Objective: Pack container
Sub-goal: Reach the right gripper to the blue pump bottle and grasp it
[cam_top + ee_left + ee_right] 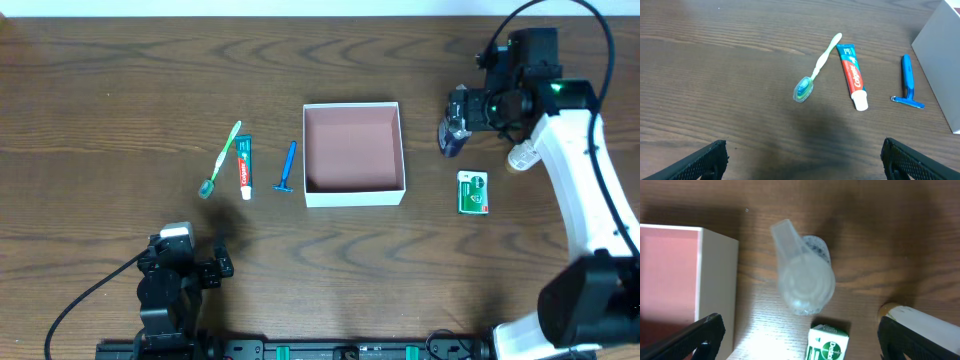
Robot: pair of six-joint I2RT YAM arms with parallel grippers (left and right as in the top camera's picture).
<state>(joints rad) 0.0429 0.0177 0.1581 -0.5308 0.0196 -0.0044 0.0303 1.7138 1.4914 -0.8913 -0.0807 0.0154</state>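
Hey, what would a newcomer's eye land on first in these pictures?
The white box, open and empty, sits mid-table. Left of it lie a toothbrush, toothpaste and blue razor in a row. Right of it, the right fingers hang open above a clear bottle, near a green packet.

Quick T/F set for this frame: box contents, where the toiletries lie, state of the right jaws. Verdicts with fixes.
1. The box has nothing in it. True.
2. The razor lies inside the box. False: it lies on the table outside the box, next to the toothpaste.
3. The toothpaste lies between the toothbrush and the razor. True.
4. The right jaws are shut on the packet. False: they stand wide open, and the packet lies on the table.
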